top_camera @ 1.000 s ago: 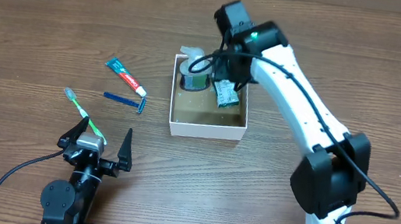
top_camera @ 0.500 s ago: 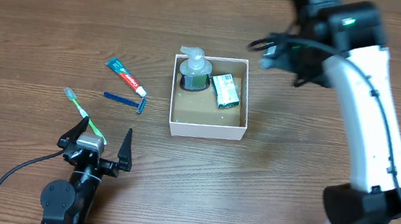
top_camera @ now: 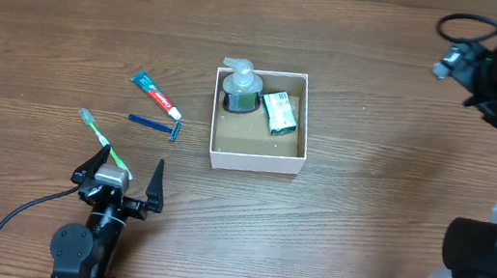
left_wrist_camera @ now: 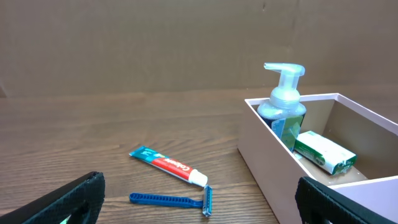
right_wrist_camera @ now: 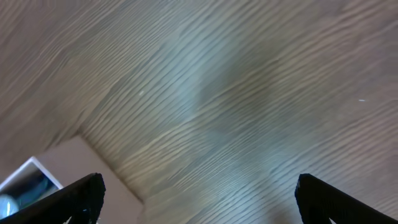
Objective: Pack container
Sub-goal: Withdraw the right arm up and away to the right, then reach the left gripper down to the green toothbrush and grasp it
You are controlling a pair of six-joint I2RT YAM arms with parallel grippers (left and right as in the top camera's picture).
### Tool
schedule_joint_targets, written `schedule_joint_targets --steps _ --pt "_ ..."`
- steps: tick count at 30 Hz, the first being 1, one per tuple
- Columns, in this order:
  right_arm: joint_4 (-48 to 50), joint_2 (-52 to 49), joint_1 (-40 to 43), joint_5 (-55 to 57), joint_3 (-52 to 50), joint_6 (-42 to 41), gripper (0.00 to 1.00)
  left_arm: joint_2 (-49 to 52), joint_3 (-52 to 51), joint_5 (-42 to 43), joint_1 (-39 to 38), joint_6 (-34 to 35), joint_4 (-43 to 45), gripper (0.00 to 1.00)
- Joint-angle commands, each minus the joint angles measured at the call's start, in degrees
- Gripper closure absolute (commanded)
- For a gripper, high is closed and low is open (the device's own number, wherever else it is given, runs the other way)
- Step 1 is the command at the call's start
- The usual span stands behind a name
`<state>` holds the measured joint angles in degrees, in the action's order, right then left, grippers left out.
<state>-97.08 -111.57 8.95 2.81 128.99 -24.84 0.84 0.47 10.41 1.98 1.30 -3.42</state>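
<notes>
At frame centre the container [top_camera: 255, 163] holds a pump bottle [top_camera: 241, 89]; left hand [top_camera: 120, 182] and right hand [right_wrist_camera: 199, 196] gape wide, holding nothing.

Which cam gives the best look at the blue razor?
Left wrist: the blue razor lies close and whole, head visible, beside the toothpaste tube. Overhead shows it whole but small. Right wrist misses it: only table and a container corner.

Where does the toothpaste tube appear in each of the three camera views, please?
Overhead: toothpaste tube left of centre, left of the container.
Left wrist: toothpaste tube lower middle, left of the container's wall.
Right wrist: not in it.
Shared landmark: the container, whose corner shows at the right wrist's lower left.
</notes>
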Motion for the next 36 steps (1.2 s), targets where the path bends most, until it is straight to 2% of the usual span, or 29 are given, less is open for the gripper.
schedule_joint_targets --steps 1,10,15,17,20,22,24,30,32,36 --pt "0.52 0.66 4.59 0.11 0.61 -0.31 0.0 -0.59 -0.2 -0.96 0.26 0.17 0.02 0.0" --pt "0.98 0.66 7.74 0.09 0.61 -0.31 0.0 -0.59 -0.15 0.26 0.24 1.51 0.74 0.0" --pt "0.98 0.66 7.74 0.09 0.61 -0.31 0.0 -0.57 5.51 7.63 0.24 3.82 -0.61 0.0" --pt "0.98 0.66 7.74 0.09 0.61 -0.31 0.0 -0.37 11.69 6.47 0.24 6.45 -5.99 0.0" --pt "0.98 0.66 7.74 0.09 0.61 -0.28 0.0 2.38 22.86 4.26 0.24 6.86 -18.03 0.0" --pt "0.98 0.66 7.74 0.09 0.61 -0.31 0.0 8.37 34.93 4.13 0.26 6.86 -30.75 0.0" --pt "0.98 0.66 7.74 0.11 0.61 -0.31 0.0 13.03 42.49 4.7 0.24 6.88 -37.62 0.0" --pt "0.98 0.66 7.74 0.09 0.61 -0.31 0.0 29.22 70.2 12.72 0.24 6.38 -59.3 0.0" --pt "0.98 0.66 7.74 0.09 0.61 -0.31 0.0 32.37 75.8 12.76 0.24 4.17 -62.84 0.0" --pt "0.98 0.66 7.74 0.09 0.61 -0.31 0.0 34.56 78.44 16.11 0.24 4.02 -62.64 0.0"
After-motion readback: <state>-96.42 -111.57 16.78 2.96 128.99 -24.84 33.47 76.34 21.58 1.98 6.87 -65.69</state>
